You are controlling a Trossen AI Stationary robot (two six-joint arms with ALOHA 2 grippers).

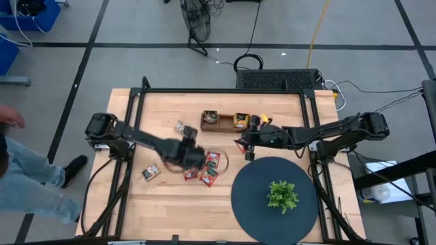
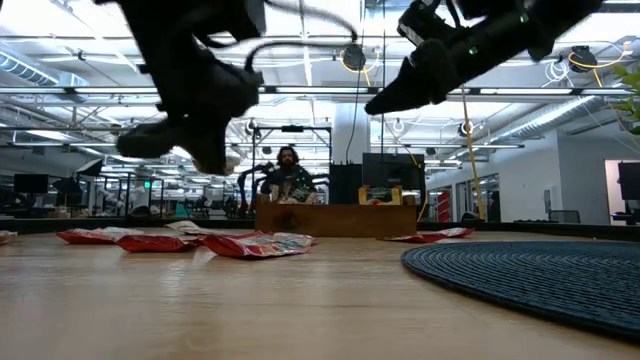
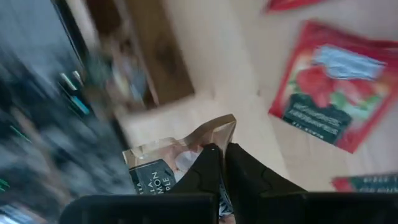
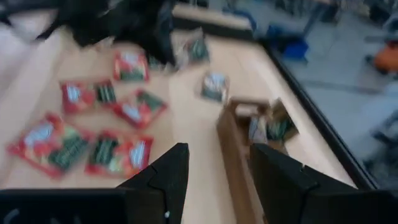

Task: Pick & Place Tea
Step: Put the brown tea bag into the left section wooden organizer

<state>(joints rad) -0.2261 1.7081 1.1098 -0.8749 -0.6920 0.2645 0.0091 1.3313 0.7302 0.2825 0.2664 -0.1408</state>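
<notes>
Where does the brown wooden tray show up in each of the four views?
High: wooden tray at the table's far middle.
Low: centre, beyond the red sachets.
Left wrist: blurred, beyond the left gripper.
Right wrist: beyond the right gripper.
Shared landmark: red sachets.

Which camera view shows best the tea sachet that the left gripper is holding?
The left wrist view: the left gripper is shut on a pale sachet with a dark label, seen close up. In the high view that arm covers it; in the low view and the right wrist view I cannot make it out.
</notes>
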